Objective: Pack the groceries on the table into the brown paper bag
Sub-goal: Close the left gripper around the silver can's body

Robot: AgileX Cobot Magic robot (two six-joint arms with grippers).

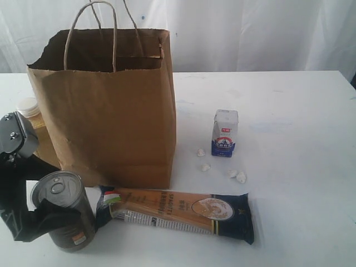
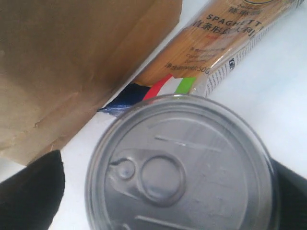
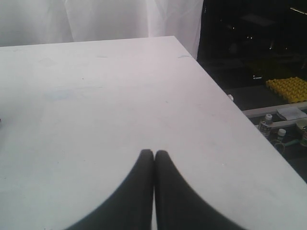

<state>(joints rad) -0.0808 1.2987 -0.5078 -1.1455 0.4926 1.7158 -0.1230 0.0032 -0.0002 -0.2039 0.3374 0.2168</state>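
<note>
Find the can upright on the bench, close in front of the bag toward its left side, with the spaghetti lying flat just beside it. Note the left end effector spread wide astride the can, gripping nothing yet. Look for the sliver of bench between one finger and the rim; on the other side, assume contact or close to it.

Centre first, bringing both pads to the wall together. Avoid closing off-centre and shoving the can sideways into the spaghetti. Sit low enough to clamp the straight wall, not the lid's rim. Squeeze firmly: smooth metal, probably heavy, apt to slip.

Lift straight up, well above the bag's open mouth. Carry across and lower inside, upright, toward a corner, saving room for the long spaghetti. Avoid brushing the bag's creased side: likely light enough to slide or tip.

Leave the right end effector alone, pinched shut on nothing over bare bench, well apart from the groceries. Save the carton, the lumps and the jar behind the bag for later.
</note>
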